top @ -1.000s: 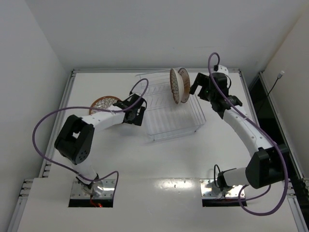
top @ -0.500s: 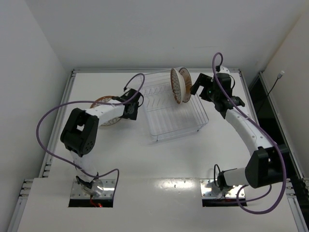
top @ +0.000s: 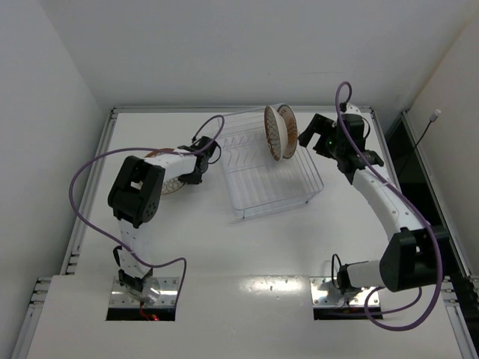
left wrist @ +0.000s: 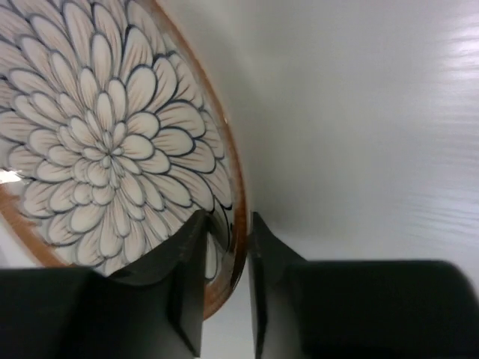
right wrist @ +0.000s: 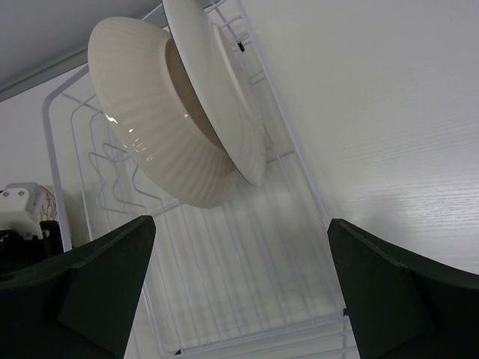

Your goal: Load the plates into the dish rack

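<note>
A brown-rimmed plate [left wrist: 105, 142] with a white petal pattern lies flat on the table at the left [top: 171, 185], partly under my left arm. My left gripper [left wrist: 227, 258] [top: 188, 173] is shut on this plate's near rim, one finger above and one below. Two more plates stand upright at the far end of the dish rack [top: 262, 183]: both patterned. The right wrist view shows their pale undersides [right wrist: 161, 127] over the rack's wires [right wrist: 247, 269]. My right gripper [right wrist: 239, 299] [top: 307, 134] hangs open just right of them, holding nothing.
The white table [top: 247, 254] is edged by a raised rail [top: 108, 149] at the left and back. Purple cables [top: 90, 168] loop off both arms. Both arm bases [top: 142, 292] sit at the near edge.
My left gripper has swung left from the rack's side to the flat plate and closed on its rim. The right gripper has drawn back slightly and stays open.
</note>
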You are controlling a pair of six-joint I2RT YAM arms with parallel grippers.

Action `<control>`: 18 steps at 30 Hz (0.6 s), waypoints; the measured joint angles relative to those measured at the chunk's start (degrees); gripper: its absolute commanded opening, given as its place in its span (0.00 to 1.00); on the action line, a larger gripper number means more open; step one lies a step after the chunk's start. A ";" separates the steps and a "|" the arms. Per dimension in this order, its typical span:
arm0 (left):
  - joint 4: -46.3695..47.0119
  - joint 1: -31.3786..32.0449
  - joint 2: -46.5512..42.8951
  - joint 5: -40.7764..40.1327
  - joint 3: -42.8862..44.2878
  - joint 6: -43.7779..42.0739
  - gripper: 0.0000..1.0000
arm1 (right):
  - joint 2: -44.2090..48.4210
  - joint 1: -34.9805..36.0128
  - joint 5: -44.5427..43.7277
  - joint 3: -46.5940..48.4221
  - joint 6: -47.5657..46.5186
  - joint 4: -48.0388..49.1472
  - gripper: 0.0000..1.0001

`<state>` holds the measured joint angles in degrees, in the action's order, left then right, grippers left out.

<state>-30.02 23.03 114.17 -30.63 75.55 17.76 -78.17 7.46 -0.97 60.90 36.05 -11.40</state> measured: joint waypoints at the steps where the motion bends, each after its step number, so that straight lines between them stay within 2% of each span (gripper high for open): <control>1: -0.04 -0.15 0.48 0.13 0.00 -0.26 0.07 | 0.02 -0.20 0.17 -0.17 0.02 0.09 0.97; 3: -0.79 -0.15 1.05 -2.64 0.42 -3.32 0.00 | 0.02 -0.28 0.46 -0.37 0.09 0.20 0.97; 6: -2.05 -0.59 1.07 -5.31 0.63 -4.81 0.00 | 0.02 -0.74 1.11 -0.48 0.17 0.24 0.97; 12: -3.17 -0.66 1.03 -4.55 0.33 -4.79 0.00 | 0.39 -1.31 1.79 -0.48 0.20 0.50 0.97; 18: -9.01 0.72 -7.98 -1.70 3.26 1.38 0.00 | 1.95 -1.51 2.32 -0.81 0.48 1.09 0.97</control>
<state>-39.03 23.75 106.19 -32.34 78.81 19.14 -76.23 5.96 1.34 60.10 36.53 -10.31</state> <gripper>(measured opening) 0.071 0.978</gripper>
